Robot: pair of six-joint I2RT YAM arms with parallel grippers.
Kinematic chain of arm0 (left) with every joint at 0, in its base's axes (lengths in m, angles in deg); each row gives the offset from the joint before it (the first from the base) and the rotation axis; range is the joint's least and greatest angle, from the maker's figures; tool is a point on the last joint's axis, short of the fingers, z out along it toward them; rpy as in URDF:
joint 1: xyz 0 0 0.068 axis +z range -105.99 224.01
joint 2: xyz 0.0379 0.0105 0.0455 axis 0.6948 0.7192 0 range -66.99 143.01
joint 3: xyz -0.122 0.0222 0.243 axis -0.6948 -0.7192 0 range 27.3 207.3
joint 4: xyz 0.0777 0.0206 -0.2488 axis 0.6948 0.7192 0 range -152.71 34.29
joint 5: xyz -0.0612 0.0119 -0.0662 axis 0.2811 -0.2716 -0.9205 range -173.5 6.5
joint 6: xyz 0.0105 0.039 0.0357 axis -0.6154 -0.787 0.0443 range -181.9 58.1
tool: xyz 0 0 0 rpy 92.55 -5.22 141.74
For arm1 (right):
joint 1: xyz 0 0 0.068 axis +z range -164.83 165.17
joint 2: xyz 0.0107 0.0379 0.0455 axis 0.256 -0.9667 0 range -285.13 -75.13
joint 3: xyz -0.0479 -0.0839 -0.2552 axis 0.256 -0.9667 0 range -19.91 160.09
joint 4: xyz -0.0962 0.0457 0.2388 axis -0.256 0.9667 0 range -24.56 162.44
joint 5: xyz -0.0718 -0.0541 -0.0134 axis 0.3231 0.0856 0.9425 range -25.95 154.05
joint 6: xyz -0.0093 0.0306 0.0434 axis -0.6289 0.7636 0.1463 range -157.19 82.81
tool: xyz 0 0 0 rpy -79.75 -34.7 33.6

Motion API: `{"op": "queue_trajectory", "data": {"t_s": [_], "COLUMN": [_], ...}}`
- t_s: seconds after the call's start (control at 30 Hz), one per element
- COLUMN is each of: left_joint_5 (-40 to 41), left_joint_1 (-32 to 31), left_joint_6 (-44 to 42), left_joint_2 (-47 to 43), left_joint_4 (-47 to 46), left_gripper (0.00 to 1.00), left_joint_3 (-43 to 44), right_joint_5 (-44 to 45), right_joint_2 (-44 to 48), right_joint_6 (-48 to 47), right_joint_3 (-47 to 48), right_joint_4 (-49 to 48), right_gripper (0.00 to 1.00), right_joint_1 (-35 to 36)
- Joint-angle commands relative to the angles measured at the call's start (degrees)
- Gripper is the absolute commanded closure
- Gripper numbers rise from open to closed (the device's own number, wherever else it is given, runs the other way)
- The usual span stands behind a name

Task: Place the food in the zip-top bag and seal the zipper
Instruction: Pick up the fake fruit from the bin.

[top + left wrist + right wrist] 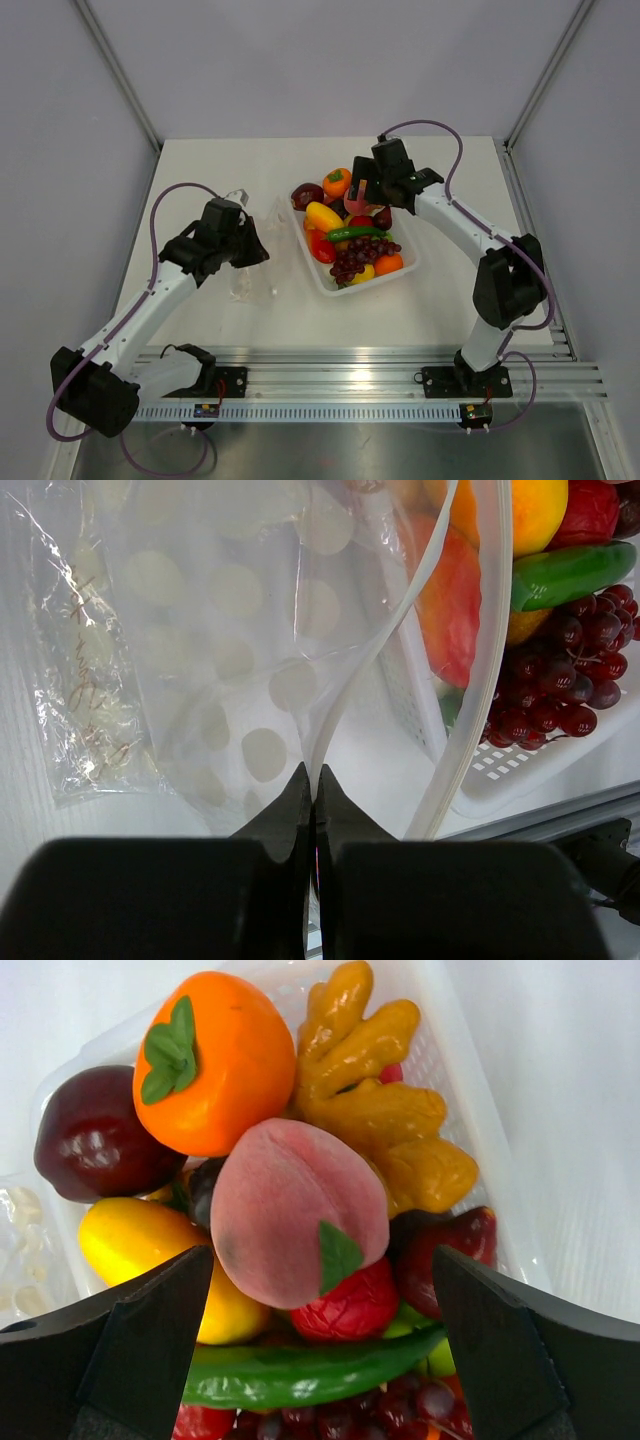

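The food is heaped in a white tray (322, 283): a pink peach (290, 1220) on top, an orange persimmon (215, 1060), a dark red apple (95, 1135), yellow ginger (380, 1100), a green chili (300, 1370) and purple grapes (560, 680). My right gripper (320, 1255) is open, its fingers on either side of the peach without touching it. My left gripper (312, 775) is shut on the mouth edge of the clear zip-top bag (230, 630), left of the tray. The mouth gapes open, and the white zipper strip (480, 680) curves up toward the tray.
The tray (520, 770) stands right beside the bag's open mouth. White walls close in the table on the left, the back and the right. A metal rail (350, 365) runs along the near edge by the arm bases.
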Motion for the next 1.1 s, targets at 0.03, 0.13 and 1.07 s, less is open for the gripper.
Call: {"op": "queue_trajectory", "data": {"t_s": [0.03, 0.13, 1.07], "left_joint_5": [-1.4, -1.3, -2.5], "left_joint_1": [0.2, 0.2, 0.2], "left_joint_6": [-1.0, -1.0, -0.8], "left_joint_2": [-0.9, -1.3, -0.8], "left_joint_4": [-1.6, -1.6, -2.5], "left_gripper": [1.00, 1.00, 1.00], "left_joint_3": [2.2, 1.8, 0.6], "right_joint_5": [-3.9, -5.1, -7.3], "right_joint_2": [-2.6, -4.6, -0.7], "right_joint_6": [-0.4, -0.3, 0.8], "right_joint_3": [4.0, 4.6, -0.1], "right_joint_4": [-3.4, -3.9, -6.2], "right_gripper": [0.01, 0.01, 0.27], "right_joint_1": [-0.8, -0.9, -0.9]}}
